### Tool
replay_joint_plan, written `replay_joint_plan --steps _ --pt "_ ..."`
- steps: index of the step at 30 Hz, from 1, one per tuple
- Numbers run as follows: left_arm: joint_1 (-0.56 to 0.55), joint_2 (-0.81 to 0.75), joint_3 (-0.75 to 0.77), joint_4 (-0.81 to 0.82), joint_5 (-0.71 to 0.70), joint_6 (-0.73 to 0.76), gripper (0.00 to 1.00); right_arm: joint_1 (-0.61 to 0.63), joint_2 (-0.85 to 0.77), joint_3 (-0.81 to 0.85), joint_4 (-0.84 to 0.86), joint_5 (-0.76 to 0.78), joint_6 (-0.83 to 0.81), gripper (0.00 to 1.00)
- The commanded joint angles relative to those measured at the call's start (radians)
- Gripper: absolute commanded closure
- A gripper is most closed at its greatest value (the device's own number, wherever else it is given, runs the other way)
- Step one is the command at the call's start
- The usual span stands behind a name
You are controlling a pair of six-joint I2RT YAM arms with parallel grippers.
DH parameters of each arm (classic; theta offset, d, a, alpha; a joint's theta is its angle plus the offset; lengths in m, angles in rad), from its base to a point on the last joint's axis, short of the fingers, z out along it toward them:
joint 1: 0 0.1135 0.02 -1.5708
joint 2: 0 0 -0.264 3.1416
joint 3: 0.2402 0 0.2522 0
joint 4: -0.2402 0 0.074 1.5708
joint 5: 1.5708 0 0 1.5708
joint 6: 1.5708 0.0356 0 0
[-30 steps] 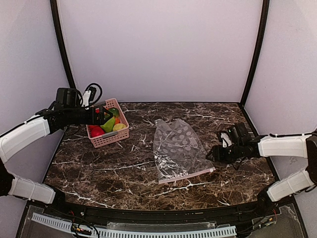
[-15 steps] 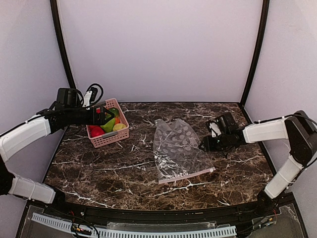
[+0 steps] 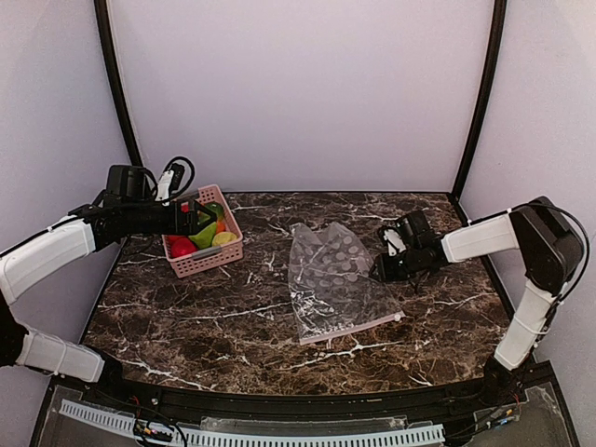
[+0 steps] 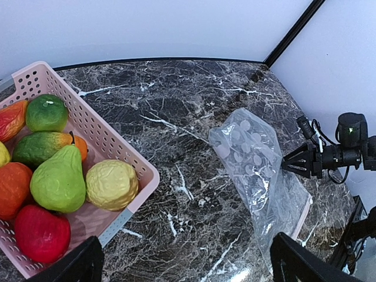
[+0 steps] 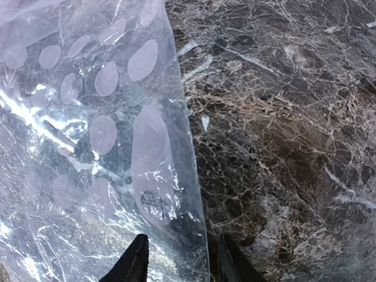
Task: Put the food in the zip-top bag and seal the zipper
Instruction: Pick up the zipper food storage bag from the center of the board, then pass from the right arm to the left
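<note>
surface: dark marbled table (image 3: 186, 326) | far-left corner: pink slotted basket (image 3: 210, 262) | right of centre: clear dotted zip-top bag (image 3: 331, 279) lying flat, pink zipper (image 3: 354, 328) toward the near edge

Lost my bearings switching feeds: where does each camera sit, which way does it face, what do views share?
Top external: above, behind the bases, looking down on the dark marble table; shows both arms, left end effector, right end effector.
Left wrist: over the pink slotted plastic basket, facing the table's far side; own fingertips at bottom.
Right wrist: close above the clear dotted plastic bag, looking down; own fingertips straddle its edge.
Shared: top external and left wrist show basket, bag, right end effector.
</note>
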Motion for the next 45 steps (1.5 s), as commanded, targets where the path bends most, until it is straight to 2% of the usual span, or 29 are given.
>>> replay_joint_plan --steps 1,4,9,10,13,19,22,30,38,41,45 --pt "-0.004 0.005 -0.015 0.010 0.022 -0.008 0.00 -0.004 0.014 0.024 0.040 -0.022 -0.016 0.65" --pt "-0.005 0.010 -0.014 0.010 0.030 -0.011 0.00 -0.004 0.006 0.016 0.046 -0.037 -0.018 0.74" --pt "-0.016 0.018 -0.017 0.019 0.053 -0.015 0.00 -0.002 -0.041 -0.004 0.070 -0.087 -0.008 0.98" --pt "-0.027 0.022 -0.018 0.023 0.064 -0.015 0.00 -0.002 -0.053 -0.008 0.070 -0.098 -0.005 1.00" --pt "-0.066 0.031 -0.022 0.035 0.091 -0.014 0.00 0.001 -0.105 -0.023 0.067 -0.134 0.008 1.00" --pt "-0.138 0.096 -0.053 0.142 0.239 -0.071 0.00 0.030 -0.232 -0.054 0.054 -0.194 0.062 1.00" --pt "-0.176 0.127 -0.054 0.155 0.258 -0.079 0.00 0.054 -0.300 -0.069 0.036 -0.203 0.105 1.00" --pt "-0.360 0.068 -0.084 0.180 0.158 0.028 0.00 0.158 -0.409 -0.027 -0.047 -0.188 0.251 1.00" --pt "-0.396 -0.032 -0.084 0.252 0.196 0.108 0.00 0.303 -0.506 0.052 -0.057 -0.166 0.268 1.00" --pt "-0.440 -0.053 -0.052 0.255 0.187 0.155 0.00 0.335 -0.533 0.084 -0.065 -0.117 0.337 1.00" --pt "-0.572 -0.066 -0.047 0.254 0.074 0.266 0.00 0.386 -0.544 0.113 -0.068 0.002 0.436 1.00"
